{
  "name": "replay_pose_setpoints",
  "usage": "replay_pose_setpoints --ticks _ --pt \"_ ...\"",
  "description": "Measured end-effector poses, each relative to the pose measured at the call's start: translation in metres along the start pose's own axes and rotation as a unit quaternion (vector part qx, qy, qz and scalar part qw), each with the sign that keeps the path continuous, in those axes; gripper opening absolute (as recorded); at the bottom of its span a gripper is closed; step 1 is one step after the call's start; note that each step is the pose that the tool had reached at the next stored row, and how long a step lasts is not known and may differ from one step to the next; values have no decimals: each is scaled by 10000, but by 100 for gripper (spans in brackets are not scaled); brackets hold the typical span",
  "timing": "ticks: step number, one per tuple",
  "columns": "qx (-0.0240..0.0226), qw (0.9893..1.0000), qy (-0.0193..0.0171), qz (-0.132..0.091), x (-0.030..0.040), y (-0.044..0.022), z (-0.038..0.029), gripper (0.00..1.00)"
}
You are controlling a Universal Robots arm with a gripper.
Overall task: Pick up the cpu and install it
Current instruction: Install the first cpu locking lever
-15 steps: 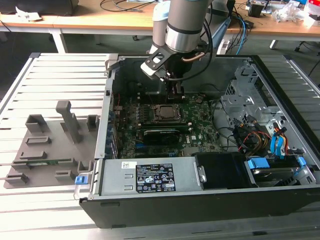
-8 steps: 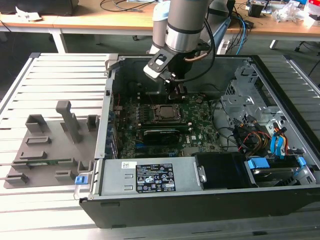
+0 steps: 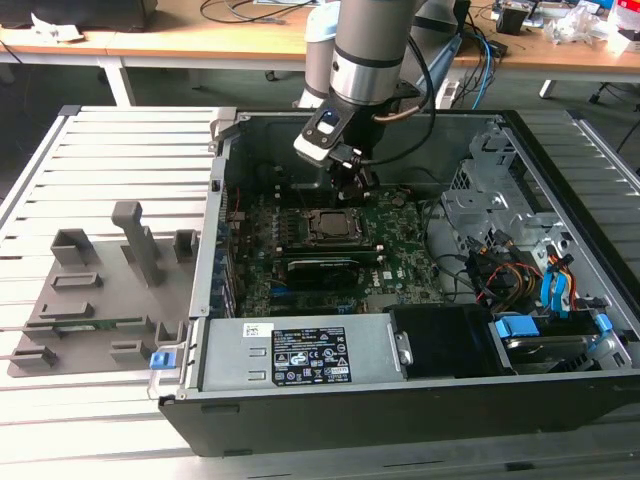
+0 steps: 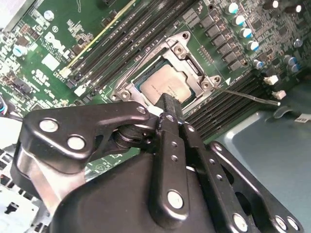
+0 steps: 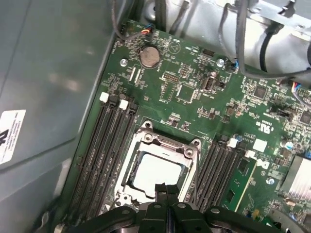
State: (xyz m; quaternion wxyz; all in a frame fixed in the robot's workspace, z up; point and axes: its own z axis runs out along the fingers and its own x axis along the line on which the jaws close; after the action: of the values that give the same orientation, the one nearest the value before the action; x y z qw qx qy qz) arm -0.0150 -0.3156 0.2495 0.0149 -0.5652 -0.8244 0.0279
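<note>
The cpu [image 4: 163, 87] lies flat in the motherboard socket, its pale silver top facing up inside the metal socket frame [image 4: 181, 46]. In the first wrist view the cpu [image 5: 156, 171] sits just beyond my fingertips. My gripper [image 4: 167, 103] hangs over the near edge of the chip with its black fingers pressed together and nothing between them. In the exterior view my gripper [image 3: 350, 186] reaches down into the open computer case just behind the socket with the cpu [image 3: 331, 226].
Memory slots [image 5: 107, 150] flank the socket on both sides. A power supply [image 3: 300, 352] lies along the case's front wall, with cables and drive bays [image 3: 520, 270] on the exterior view's right. Grey holder blocks [image 3: 100, 285] lie outside the case on the exterior view's left.
</note>
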Motion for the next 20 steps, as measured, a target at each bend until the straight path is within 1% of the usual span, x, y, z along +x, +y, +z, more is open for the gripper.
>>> replay_pose_setpoints --ticks 2,5,6,7,8,9,10,11,12,14,16,17,18,19,20 --pt "-1 9998 -12 -180 0 0 0 11" --pt "-3 9990 -28 -448 0 0 0 11" --pt "-4 9985 -35 -555 0 0 0 11" --pt "-5 9976 -44 -691 0 0 0 11" --pt "-6 9965 -53 -833 0 0 0 11" --pt "-7 9952 -62 -977 0 0 0 11" --pt "-7 9945 -66 -1046 0 0 0 11" --pt "-8 9933 -73 -1151 0 0 0 11" --pt "-8 9926 -77 -1212 0 0 0 11" --pt "-9 9915 -82 -1302 0 0 0 11" --pt "-10 9893 -92 -1454 0 0 0 11" --pt "-11 9874 -100 -1578 0 0 0 11" --pt "-12 9852 -108 -1708 0 0 0 11" --pt "-13 9828 -116 -1844 0 0 0 11" --pt "-14 9810 -122 -1936 0 0 0 11"
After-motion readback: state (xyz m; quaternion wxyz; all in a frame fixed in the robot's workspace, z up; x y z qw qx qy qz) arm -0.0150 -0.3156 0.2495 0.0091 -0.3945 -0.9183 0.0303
